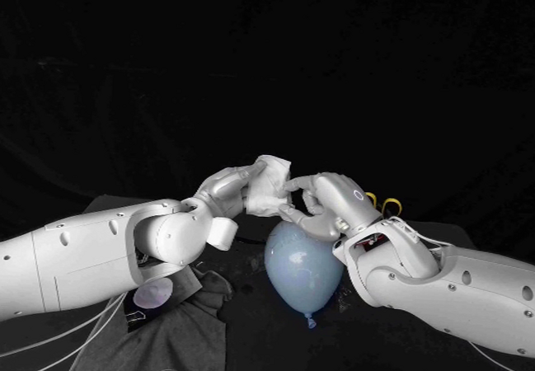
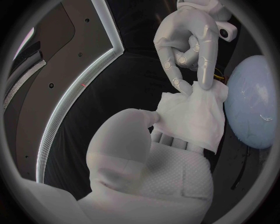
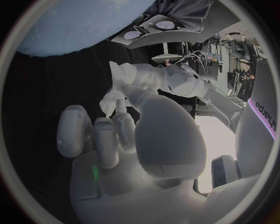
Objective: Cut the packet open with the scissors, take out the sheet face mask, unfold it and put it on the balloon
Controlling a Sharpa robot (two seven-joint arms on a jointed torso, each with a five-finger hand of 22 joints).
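Mask of white folded sheet fabric (image 1: pixel 265 181), raised just above pale blue rubber balloon (image 1: pixel 302 265). Gripped along one side by left hand (image 1: pixel 226 186), pinched at opposite corner by right hand (image 1: pixel 323 201). Likely calls for spreading apart, then lowering straight down.

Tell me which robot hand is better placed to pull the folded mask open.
Probably the right robot hand: its fingertips pinch one edge of the folded mask, while the left robot hand holds the rest, near the balloon.
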